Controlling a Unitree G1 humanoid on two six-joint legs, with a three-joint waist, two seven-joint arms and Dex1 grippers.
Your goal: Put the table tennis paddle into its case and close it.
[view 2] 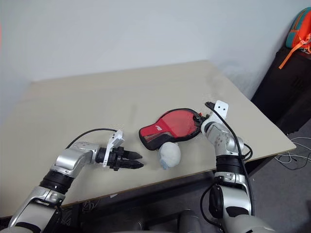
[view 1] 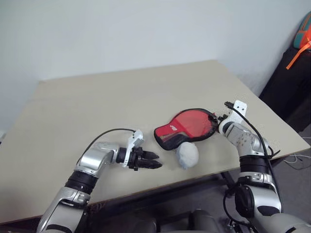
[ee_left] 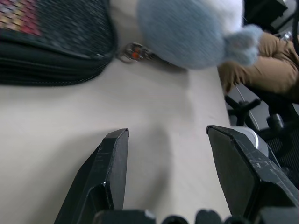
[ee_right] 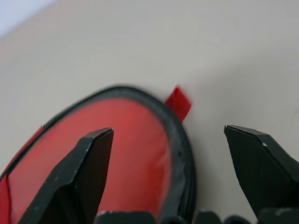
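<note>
Reaching low over the case [view 1: 187, 127], right gripper [ee_right: 170, 158] gapes wide; left gripper [view 1: 148, 160] open.

One case [view 1: 187, 127] lies on the one counter [view 1: 73, 111], and one pale blue fluffy ball [view 1: 187, 155] sits beside it. One small metal zip pull [ee_left: 132, 51] shows by the case's mesh end. One orange and teal bag [view 1: 303, 36] rests off to the right
</note>
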